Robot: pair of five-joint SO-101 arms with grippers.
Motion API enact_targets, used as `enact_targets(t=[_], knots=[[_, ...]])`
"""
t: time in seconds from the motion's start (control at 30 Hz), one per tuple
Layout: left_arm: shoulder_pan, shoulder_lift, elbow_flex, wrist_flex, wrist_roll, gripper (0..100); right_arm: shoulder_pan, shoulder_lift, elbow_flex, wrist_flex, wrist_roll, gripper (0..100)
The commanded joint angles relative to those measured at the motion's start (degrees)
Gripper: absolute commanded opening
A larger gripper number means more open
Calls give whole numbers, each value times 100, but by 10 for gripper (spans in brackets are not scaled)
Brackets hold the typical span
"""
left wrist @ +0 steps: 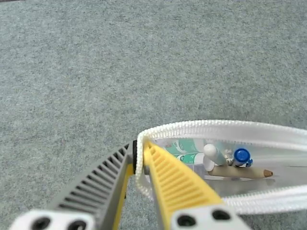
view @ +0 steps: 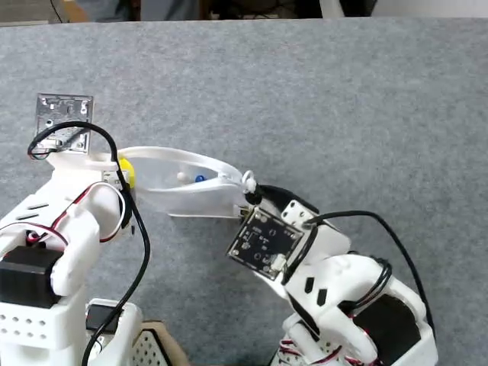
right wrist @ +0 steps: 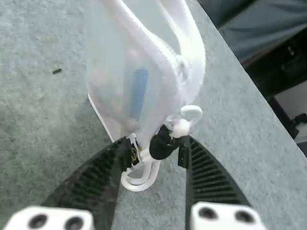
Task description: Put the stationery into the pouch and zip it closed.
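A translucent white pouch lies on the grey table between the two arms, its zipper mouth gaping open. Inside it I see a pencil, a blue-capped item and a white stick. My left gripper, one finger grey and one yellow, is shut on the pouch's end seam; in the high view it sits at the pouch's left tip. My right gripper with black fingers is open around the black zipper pull at the pouch's other end. A white ring hangs by the pull.
Grey felt covers the whole table, with open room beyond the pouch and to the right. Both arm bodies crowd the near edge. A small dark speck lies on the felt beside the pouch.
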State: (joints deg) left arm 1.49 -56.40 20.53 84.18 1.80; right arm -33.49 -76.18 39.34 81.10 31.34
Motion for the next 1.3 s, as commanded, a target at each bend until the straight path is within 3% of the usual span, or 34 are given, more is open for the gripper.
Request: enact_targets(t=[0.0, 0.4, 0.53, 0.67, 1.07, 1.27], knots=[[-31, -44, 13, -88, -26, 29, 299, -4, 101, -167, 44, 170], [-22, -53, 13, -88, -26, 29, 536, -4, 1490, -1345, 70, 170], [-22, -53, 13, -88, -26, 29, 536, -4, 1490, -1345, 70, 152], [-22, -53, 13, -88, -26, 29, 536, -4, 1490, -1363, 70, 14], [-22, -44, 13, -88, -26, 29, 519, -4, 1341, -1310, 79, 12], [-22, -18, 13, -88, -26, 30, 308, -4, 338, -563, 299, 12]])
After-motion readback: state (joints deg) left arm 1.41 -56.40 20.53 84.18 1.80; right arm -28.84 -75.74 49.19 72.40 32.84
